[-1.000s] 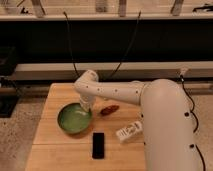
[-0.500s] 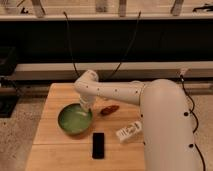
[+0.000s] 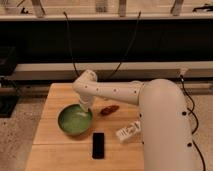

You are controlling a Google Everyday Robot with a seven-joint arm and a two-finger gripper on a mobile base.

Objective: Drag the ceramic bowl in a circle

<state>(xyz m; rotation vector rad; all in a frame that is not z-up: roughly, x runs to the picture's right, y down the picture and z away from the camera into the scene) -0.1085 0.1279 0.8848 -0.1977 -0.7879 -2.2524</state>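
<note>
My arm [image 3: 150,107] is all smooth, matte white shell, fat and rounded like a row of tubes. The nearest segment is the thickest, a broad dome-topped cylinder with small dark dots down its side. A narrower tube runs from it to a ball-shaped joint [image 3: 86,82]. Below that, my gripper [image 3: 85,107] is pale too, hanging just over the bowl [image 3: 75,120] rim.

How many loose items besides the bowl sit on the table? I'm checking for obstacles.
3: a reddish item right of the ceramic bowl, a black phone in front, a white package beside the arm, which may hide more. Gripper at the bowl's rim.
</note>
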